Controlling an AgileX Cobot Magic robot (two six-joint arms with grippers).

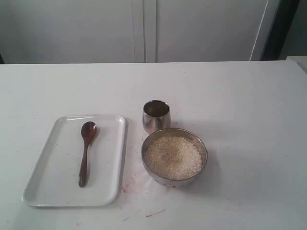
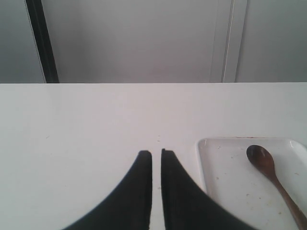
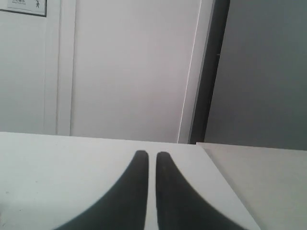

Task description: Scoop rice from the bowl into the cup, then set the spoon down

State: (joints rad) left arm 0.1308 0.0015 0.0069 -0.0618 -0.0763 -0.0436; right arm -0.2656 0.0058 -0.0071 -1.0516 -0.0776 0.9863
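Observation:
The steel bowl [image 1: 152, 174], full of pale rice [image 1: 173, 156], stands near the table's front centre. Just behind it is the small steel cup [image 1: 156, 116], upright. The dark wooden spoon [image 1: 86, 151] lies lengthwise on a white tray [image 1: 109, 182], scoop pointing away; its scoop [image 2: 261, 160] also shows in the left wrist view. Neither arm appears in the exterior view. My left gripper [image 2: 156, 152] hovers over bare table beside the tray, slightly open with a small gap between its fingers. My right gripper [image 3: 151, 154] is shut on nothing, over bare table.
The white tray [image 2: 207, 167] lies at the front left of a white table [image 1: 240, 105]. Faint red marks [image 1: 144, 201] stain the tabletop near its front edge. White cabinet doors [image 1: 144, 28] rise behind the table. The table's right edge [image 3: 216, 167] is near my right gripper.

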